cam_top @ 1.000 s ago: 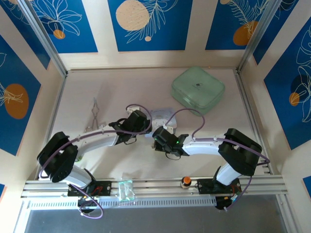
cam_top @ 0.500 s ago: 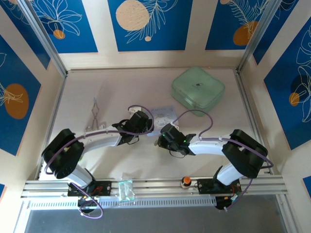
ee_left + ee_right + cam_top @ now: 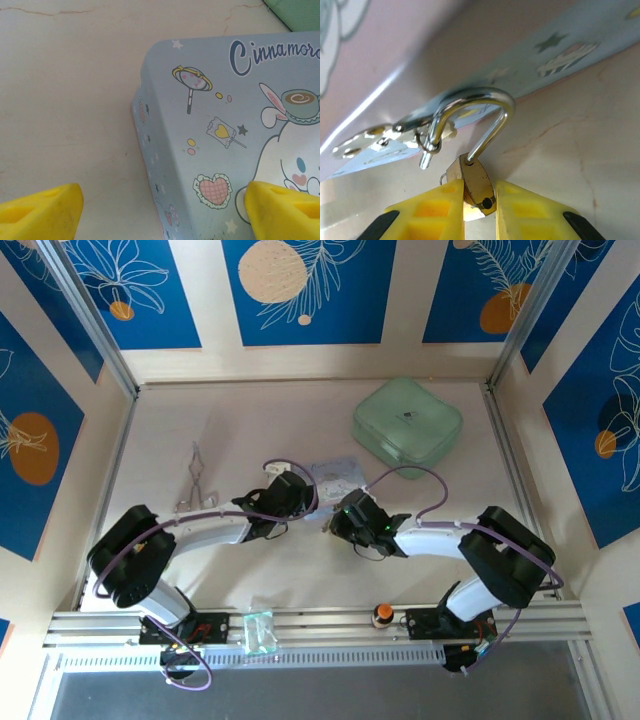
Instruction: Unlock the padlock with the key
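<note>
Right wrist view: the right claw (image 3: 480,194) is closed to a narrow gap on the brass body of the padlock (image 3: 472,180), held just near of the blue tin (image 3: 335,475) at mid-bench. One leg of the shackle (image 3: 475,100) sits in the body. The other leg ends free to the left, so the lock is already sprung. A small ring hangs on the free leg, and a blurred silvery piece on it, the tin's hasp, lies against the tin. The keyhole (image 3: 485,203) is empty. The left claw (image 3: 160,210) hangs wide open and empty over the tin's left corner. Step in hand: working the opened lock off the hasp. The next move calls for the right claw to free the lock from the hasp and let it go. The ring tether and the tin wall crowd that move. A green case (image 3: 407,423) lies far right on the bench (image 3: 250,420), and forceps (image 3: 195,475) lie left, both well apart.
</note>
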Tool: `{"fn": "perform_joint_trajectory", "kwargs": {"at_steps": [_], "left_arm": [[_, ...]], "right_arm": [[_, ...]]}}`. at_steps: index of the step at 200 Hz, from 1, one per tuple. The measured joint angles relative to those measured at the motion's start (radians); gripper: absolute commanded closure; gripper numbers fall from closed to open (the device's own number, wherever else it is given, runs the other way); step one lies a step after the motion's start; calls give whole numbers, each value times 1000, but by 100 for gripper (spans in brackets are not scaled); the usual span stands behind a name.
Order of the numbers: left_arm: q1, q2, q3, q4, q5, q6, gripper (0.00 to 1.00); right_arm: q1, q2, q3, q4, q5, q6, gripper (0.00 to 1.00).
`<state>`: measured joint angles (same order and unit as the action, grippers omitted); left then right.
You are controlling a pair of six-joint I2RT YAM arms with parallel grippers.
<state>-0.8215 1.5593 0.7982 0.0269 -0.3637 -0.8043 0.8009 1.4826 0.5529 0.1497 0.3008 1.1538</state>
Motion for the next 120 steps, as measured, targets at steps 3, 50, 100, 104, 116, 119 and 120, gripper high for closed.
{"fn": "perform_joint_trajectory", "kwargs": {"at_steps": [3, 50, 100, 104, 116, 119, 120], "left_arm": [[0, 0, 0, 1, 0, 0, 16], [-2, 6, -5, 25, -4, -3, 16], [-4, 9, -6, 37, -4, -3, 16], [-4, 9, -6, 37, -4, -3, 16], [-4, 10, -7, 37, -4, -3, 16], [-4, 10, -7, 37, -4, -3, 16], [-4, 10, -7, 37, -4, -3, 16]], "right_arm": [[-3, -2, -2, 0, 0, 0, 81], [-45, -60, -27, -20, -12, -5, 81], [-117, -95, -80, -41, -24, -16, 81], [-122, -96, -86, -43, -24, -17, 81], [-137, -98, -103, -38, -31, -17, 81], [-139, -98, -103, -36, -34, -18, 81], [-140, -98, -103, -36, -34, -18, 81]]}}
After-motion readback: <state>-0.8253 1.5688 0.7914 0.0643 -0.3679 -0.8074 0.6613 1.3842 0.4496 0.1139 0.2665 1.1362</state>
